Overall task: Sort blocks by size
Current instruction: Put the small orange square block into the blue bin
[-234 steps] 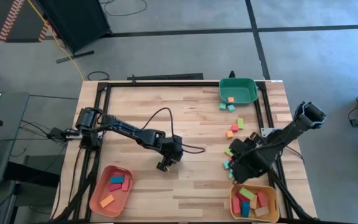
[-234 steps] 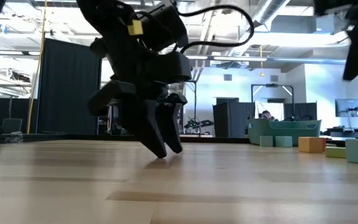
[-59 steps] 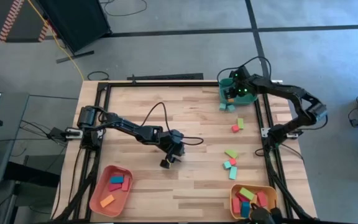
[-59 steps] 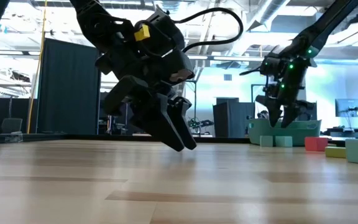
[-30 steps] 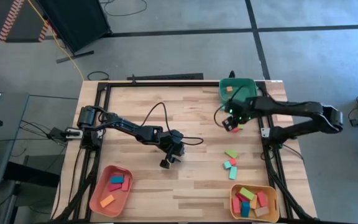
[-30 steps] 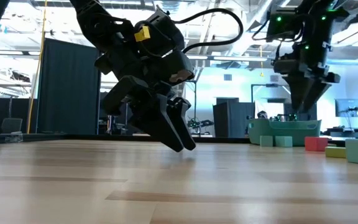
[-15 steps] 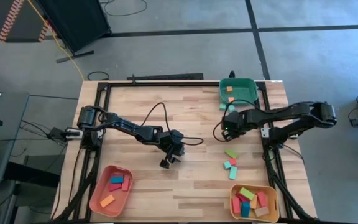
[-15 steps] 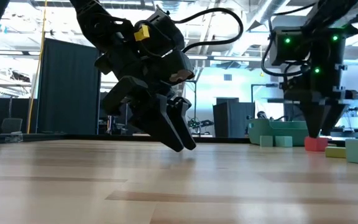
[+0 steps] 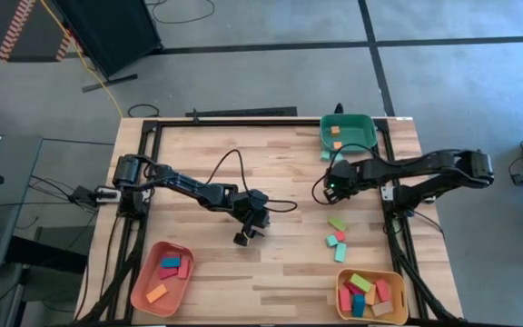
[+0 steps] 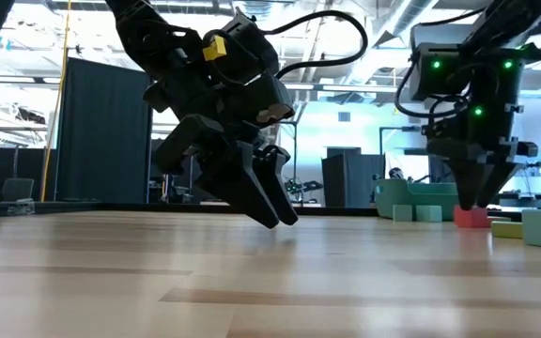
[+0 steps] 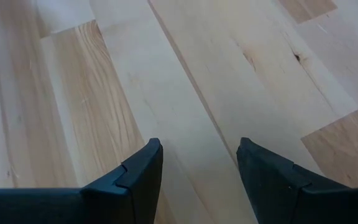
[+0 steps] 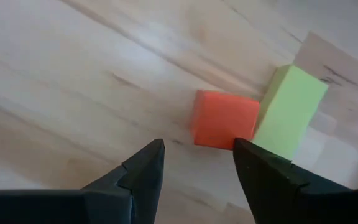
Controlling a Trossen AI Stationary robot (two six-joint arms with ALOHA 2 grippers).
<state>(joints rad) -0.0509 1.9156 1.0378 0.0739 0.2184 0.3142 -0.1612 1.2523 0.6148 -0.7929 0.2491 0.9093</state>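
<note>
Hovering low over the counter (image 9: 280, 163), the right gripper (image 12: 194, 163) has its fingers open just short of a red cube (image 12: 224, 119), which touches a light green block (image 12: 289, 112) beside it. Left gripper (image 11: 197, 163) waits mid-counter, fingers open, holding nothing. Other blocks lie loose near the right edge (image 9: 336, 232) and in the green (image 9: 345, 130), salmon (image 9: 162, 277) and yellow (image 9: 370, 292) trays.

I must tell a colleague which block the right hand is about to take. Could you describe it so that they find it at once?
Start at the green tray in the table's far right corner and come toward the right hand, open just above the wood. Under it lies a small red cube touching a light green block; it is the only red one there.
</note>
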